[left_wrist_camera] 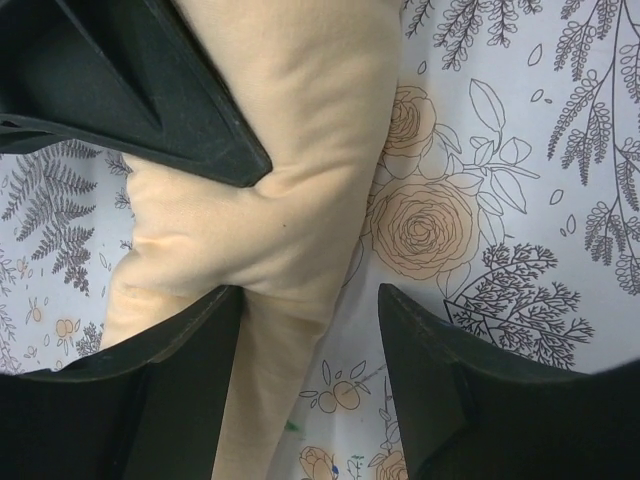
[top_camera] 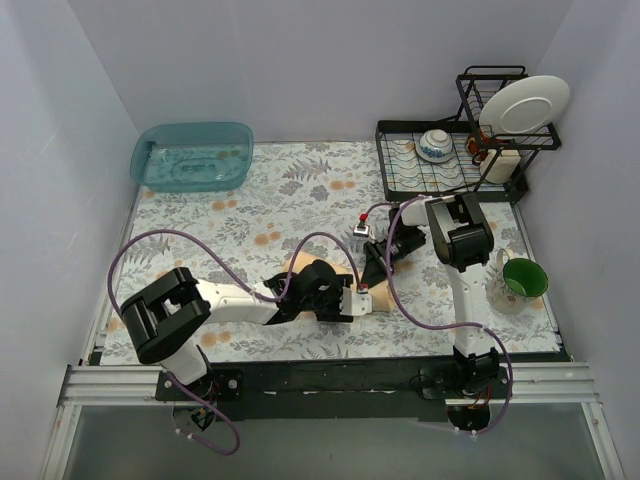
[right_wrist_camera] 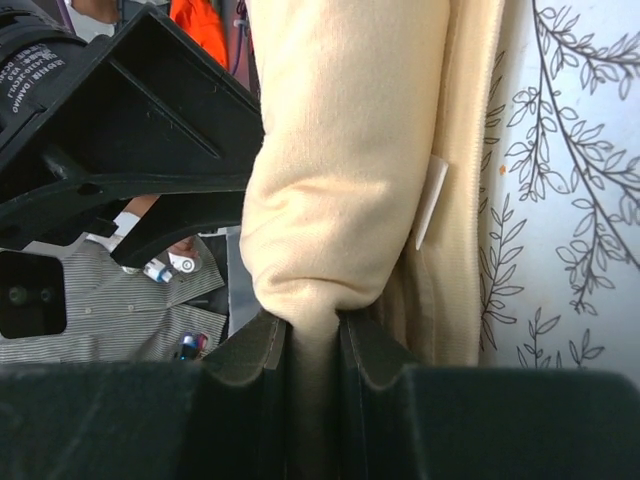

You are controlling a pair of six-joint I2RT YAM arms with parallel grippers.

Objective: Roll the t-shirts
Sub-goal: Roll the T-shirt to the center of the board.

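The t-shirt (top_camera: 297,265) is a pale beige roll lying near the middle of the floral tabletop (top_camera: 250,210), mostly hidden by both grippers in the top view. In the left wrist view the roll (left_wrist_camera: 300,170) runs from the top centre to the lower left. My left gripper (left_wrist_camera: 310,300) is open, its jaws astride the roll's lower edge and bare cloth; it also shows in the top view (top_camera: 350,297). My right gripper (right_wrist_camera: 312,340) is shut on a pinched fold of the t-shirt (right_wrist_camera: 340,150); it reaches in from the right (top_camera: 372,268). A white label (right_wrist_camera: 432,200) shows on the shirt.
A teal plastic tub (top_camera: 192,155) stands at the back left. A black dish rack (top_camera: 400,165) at the back right holds a bowl (top_camera: 435,145) and a white plate (top_camera: 523,105). A green cup (top_camera: 524,277) stands by the right arm.
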